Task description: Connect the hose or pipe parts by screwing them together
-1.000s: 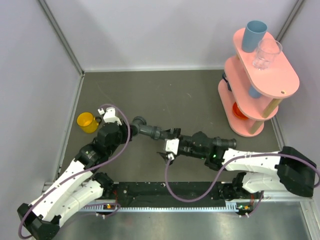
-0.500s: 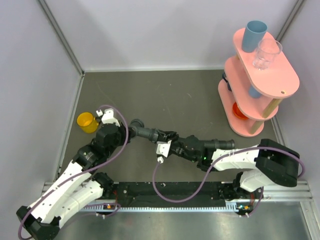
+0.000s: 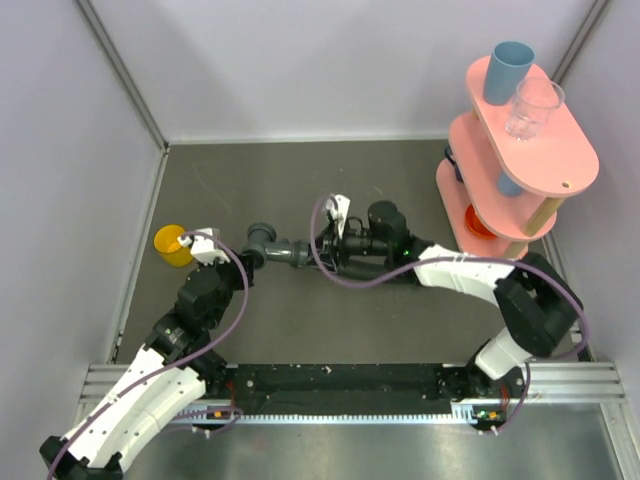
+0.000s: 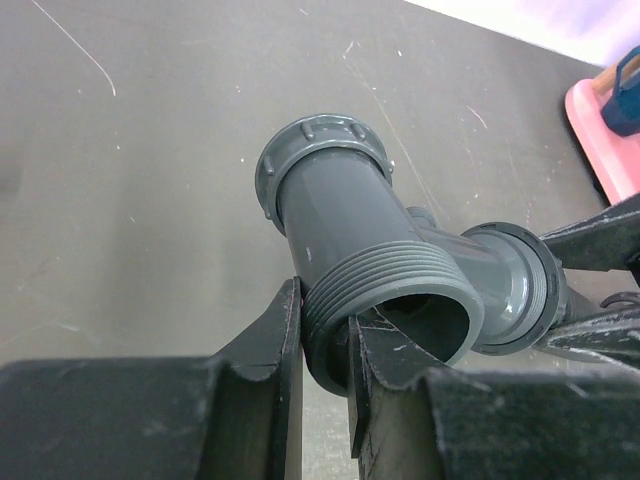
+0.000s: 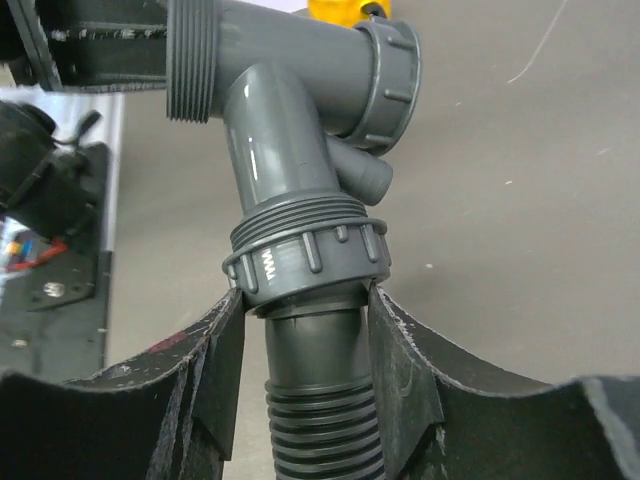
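Screwing is seemingly proceeding above the table [image 3: 400,190]: the left gripper [image 4: 325,330] is pinching the branch fitting [image 4: 340,200] by its threaded rim, the right gripper [image 5: 305,300] is clamping the collar [image 5: 305,262] of the ribbed hose [image 5: 320,430], and tightening is calling for a straight wrist twist.

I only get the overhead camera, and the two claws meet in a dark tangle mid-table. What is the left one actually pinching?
Observer: The left gripper pinches the fitting by the wall of its threaded open end; one finger looks to be inside the mouth, the other outside.
Operator: And the right one?
Observer: The right gripper is shut on the collar, with a finger on either side at its lower edge.
Operator: Is that collar on yet?
Observer: It sits on the fitting's branch, with a few threads showing above it.
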`<state>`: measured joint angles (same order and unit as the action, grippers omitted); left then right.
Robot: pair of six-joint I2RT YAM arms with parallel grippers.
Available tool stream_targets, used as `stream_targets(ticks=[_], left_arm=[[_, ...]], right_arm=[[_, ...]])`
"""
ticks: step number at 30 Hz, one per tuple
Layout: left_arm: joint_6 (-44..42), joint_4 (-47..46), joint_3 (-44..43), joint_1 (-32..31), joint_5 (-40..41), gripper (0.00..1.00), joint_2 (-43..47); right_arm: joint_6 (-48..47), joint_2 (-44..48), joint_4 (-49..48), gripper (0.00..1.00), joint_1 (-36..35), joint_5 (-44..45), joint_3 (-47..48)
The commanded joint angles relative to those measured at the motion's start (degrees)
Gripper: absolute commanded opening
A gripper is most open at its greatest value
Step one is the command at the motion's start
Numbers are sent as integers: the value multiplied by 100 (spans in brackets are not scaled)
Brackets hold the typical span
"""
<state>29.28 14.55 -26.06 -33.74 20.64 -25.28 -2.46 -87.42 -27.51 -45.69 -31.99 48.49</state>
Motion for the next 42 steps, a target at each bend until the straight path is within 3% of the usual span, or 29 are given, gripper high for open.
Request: stream_targets(ticks=[1,4,9,25,38,42], left_arm=[[-18,-822,75,-186,-1248,0,49],[-80,-752,101,-186,-1001,0,67],[-27,-743,145,-186,-957,0,58],[201,-558,31,-186,-746,0,-21],[350,-189,-197,-186,-518,0,-329],[394,-40,-338,-186,-526,0,-416]], right_arm=[[1773,-574,-176,39,490,-835,863],[2319,-689,-431,56,719,-696,864],[2162,-601,-265,65,693,-178,873],[309,-171,1300,69,44,1528,1137],[-1115,1112,1397,99,-440,1416,232],[-1660,1551,1240,99,-913,1800,-330]])
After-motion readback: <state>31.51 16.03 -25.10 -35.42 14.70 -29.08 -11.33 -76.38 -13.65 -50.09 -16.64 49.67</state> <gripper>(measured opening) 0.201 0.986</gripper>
